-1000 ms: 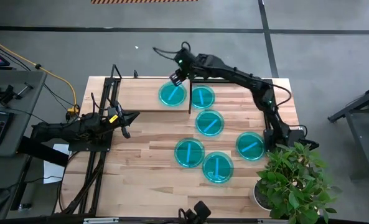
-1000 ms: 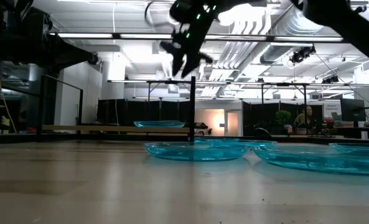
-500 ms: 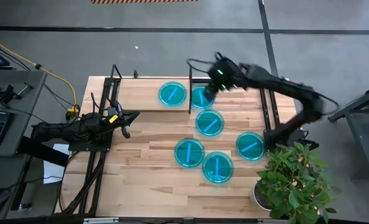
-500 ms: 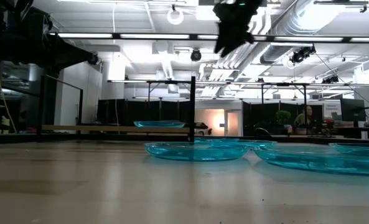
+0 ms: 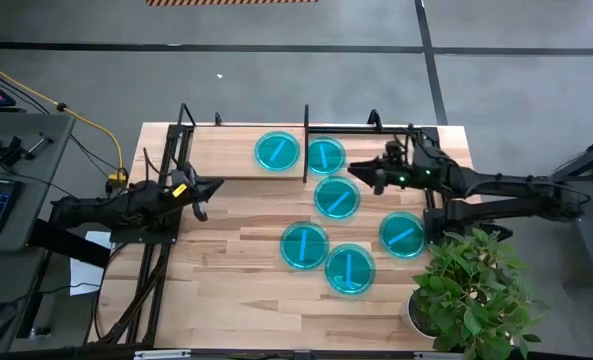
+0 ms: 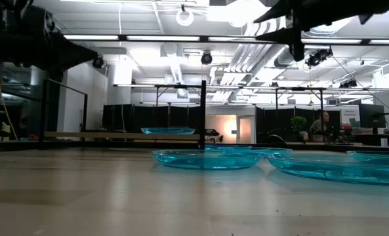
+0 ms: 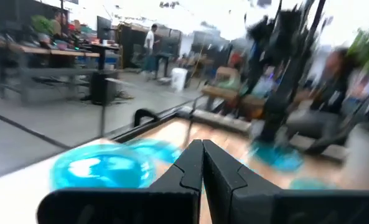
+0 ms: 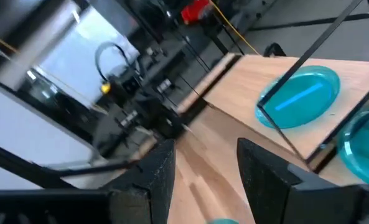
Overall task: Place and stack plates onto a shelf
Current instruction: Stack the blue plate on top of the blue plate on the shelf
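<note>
Six see-through cyan plates with pale stripes show in the high view. One plate point(image 5: 277, 151) lies flat on the shelf's wooden board point(image 5: 226, 155), left of the black divider point(image 5: 306, 145); it also shows in the right wrist view point(image 8: 299, 96) and the low view point(image 6: 168, 130). Another plate point(image 5: 325, 155) lies just right of the divider. Four more lie on the tabletop point(image 5: 336, 197), point(image 5: 304, 245), point(image 5: 350, 268), point(image 5: 403, 234). My right gripper point(image 5: 361, 172) is open and empty, raised above the table right of the divider, fingers pointing left point(image 8: 200, 168). My left gripper point(image 5: 208, 190) is shut at the table's left, near the shelf point(image 7: 203, 165).
A potted plant point(image 5: 471, 290) stands at the table's near right corner, close to the right arm's base. The shelf's black rod frame point(image 5: 183, 130) stands along the far edge and left side. Bare planks point(image 5: 226, 270) lie near and left of the plates.
My right gripper has pulled away from above the shelf plate, swinging toward the table's right and near side, past the divider, and now points left. The plate has stayed flat on the shelf board. The left arm kept still.
</note>
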Controlling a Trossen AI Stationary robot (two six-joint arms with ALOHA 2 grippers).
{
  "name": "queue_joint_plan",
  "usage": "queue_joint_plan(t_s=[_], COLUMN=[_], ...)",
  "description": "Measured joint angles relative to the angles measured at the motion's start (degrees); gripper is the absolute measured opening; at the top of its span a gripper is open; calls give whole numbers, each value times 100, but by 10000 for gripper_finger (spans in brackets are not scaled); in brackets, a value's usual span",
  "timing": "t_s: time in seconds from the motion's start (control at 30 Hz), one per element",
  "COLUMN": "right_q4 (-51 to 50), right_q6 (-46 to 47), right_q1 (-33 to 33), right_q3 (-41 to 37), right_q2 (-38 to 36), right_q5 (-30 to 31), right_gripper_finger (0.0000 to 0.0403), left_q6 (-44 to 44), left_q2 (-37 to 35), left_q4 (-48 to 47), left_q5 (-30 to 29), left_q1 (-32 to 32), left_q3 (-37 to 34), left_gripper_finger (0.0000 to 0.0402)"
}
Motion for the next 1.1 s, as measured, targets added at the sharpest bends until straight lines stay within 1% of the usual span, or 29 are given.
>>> queue_joint_plan(t_s=[0.07,0.2,0.27,0.33,0.4,0.5,0.63,0.77,0.93,1.1], right_q4=[76,73,84,91,86,76,73,31,-105,-292], right_q6=[174,196,151,59,7,-2,-7,-125,-152,-152], right_q1=[35,96,105,102,102,100,100,100,102,102], right_q3=[-77,-62,-7,28,31,31,31,31,33,35], right_q2=[-144,-245,-244,-247,-245,-243,-243,-243,-243,-241], right_q5=[49,51,52,52,54,56,56,50,-86,-152], right_gripper_finger=[156,156,156,156,156,156,156,156,156,156], left_q6=[-736,-2088,-2515,-2779,-2962,-2919,-2844,-3239,-3997,-4653], left_q2=[0,134,391,839,1481,2668,4373,5913,7412,8569], left_q4=[367,1119,1076,1034,914,630,-175,-857,-948,-890], left_q5=[150,66,397,740,857,1086,1489,1725,2289,2291], left_q1=[0,27,24,6,-24,-57,-72,-71,-60,-105], left_q3=[-2,8,139,382,752,1518,2660,3516,4104,4409], left_gripper_finger=[1,1,2,6,15,32,62,93,117,120])
